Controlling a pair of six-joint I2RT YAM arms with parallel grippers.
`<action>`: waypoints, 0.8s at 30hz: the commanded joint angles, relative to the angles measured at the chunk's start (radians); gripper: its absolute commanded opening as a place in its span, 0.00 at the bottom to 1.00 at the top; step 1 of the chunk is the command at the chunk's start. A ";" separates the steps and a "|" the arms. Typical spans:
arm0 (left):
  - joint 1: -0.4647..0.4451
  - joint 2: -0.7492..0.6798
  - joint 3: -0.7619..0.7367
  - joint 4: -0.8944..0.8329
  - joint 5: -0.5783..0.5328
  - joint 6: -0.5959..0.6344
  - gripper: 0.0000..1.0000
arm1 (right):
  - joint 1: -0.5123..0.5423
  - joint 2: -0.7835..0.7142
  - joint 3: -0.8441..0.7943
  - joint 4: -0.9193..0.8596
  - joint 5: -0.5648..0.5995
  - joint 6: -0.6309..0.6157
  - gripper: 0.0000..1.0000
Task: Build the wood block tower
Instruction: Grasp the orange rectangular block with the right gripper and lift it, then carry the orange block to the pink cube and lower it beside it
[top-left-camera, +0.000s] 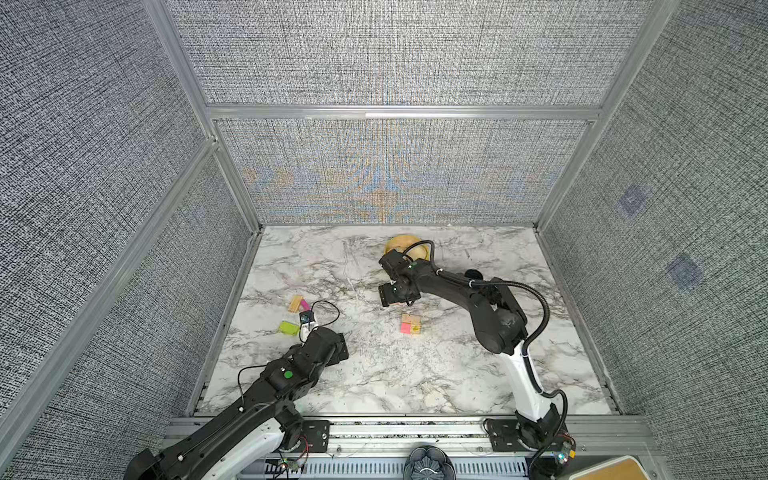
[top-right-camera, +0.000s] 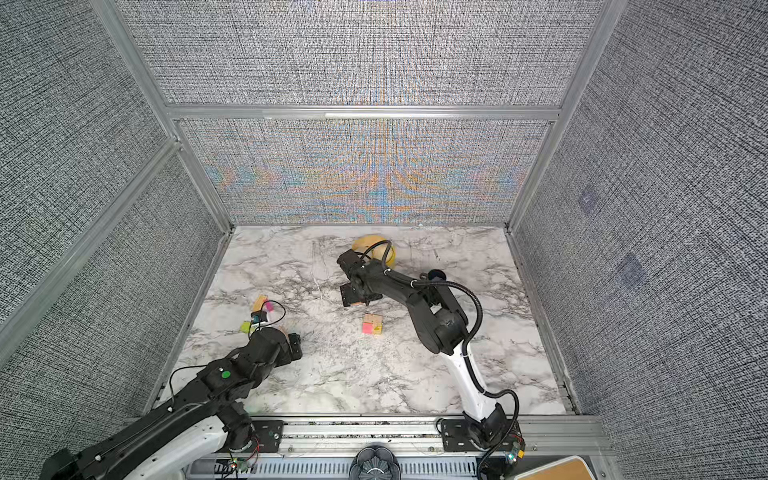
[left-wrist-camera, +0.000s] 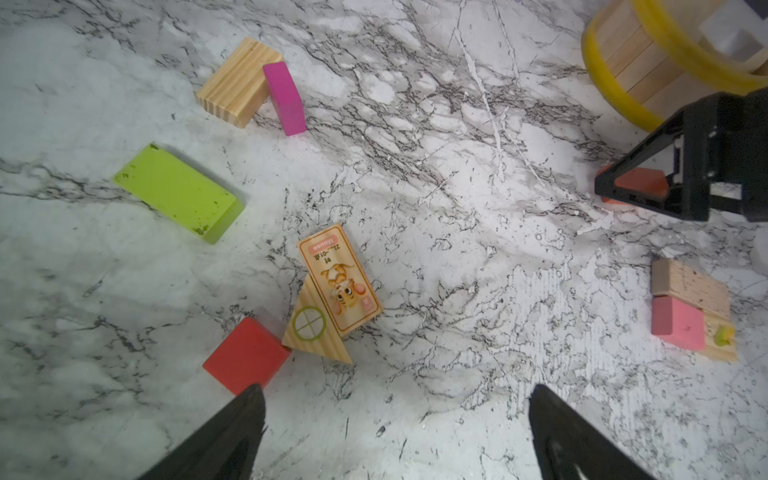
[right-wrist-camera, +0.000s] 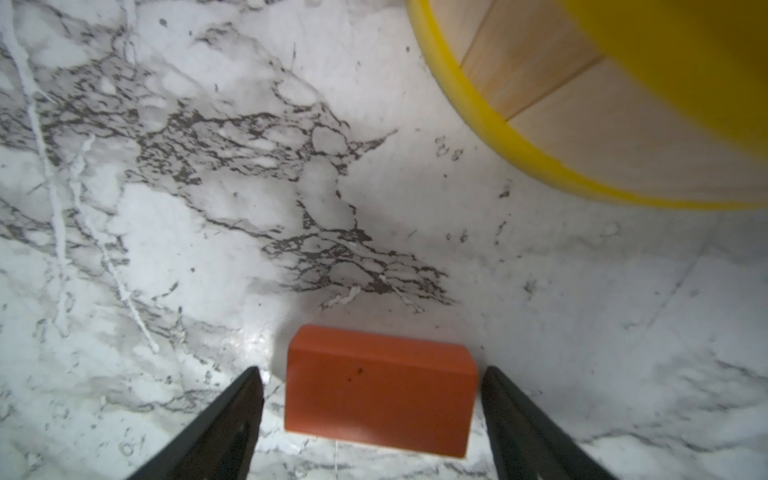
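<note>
My right gripper (right-wrist-camera: 372, 369) has its jaws apart astride the orange block (right-wrist-camera: 380, 395), not clamped on it, just this side of the yellow basket (right-wrist-camera: 540, 104). My left gripper (left-wrist-camera: 397, 386) gapes empty by the red cube (left-wrist-camera: 245, 355), far left. The tan-and-pink tower (top-left-camera: 411, 324) sits mid-table.

The worktop (left-wrist-camera: 457, 166) was white marble with grey and black veins. There were an orange block (right-wrist-camera: 380, 390), a lime green slab (left-wrist-camera: 178, 193), a magenta block (left-wrist-camera: 285, 97), a red cube (left-wrist-camera: 245, 355) and a pink cube (left-wrist-camera: 677, 322). The tan block (left-wrist-camera: 235, 81) showed striped grain. The basket (right-wrist-camera: 540, 83) had yellow rims.
</note>
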 joint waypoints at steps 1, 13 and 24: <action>0.001 -0.006 0.006 0.003 0.002 0.019 1.00 | 0.000 -0.001 -0.001 -0.023 0.016 -0.003 0.82; 0.005 -0.015 0.037 -0.024 0.000 0.034 1.00 | 0.004 0.005 -0.004 -0.026 0.047 -0.014 0.62; 0.005 0.017 0.072 -0.035 0.017 0.046 0.99 | 0.004 -0.090 -0.092 0.038 -0.016 -0.186 0.55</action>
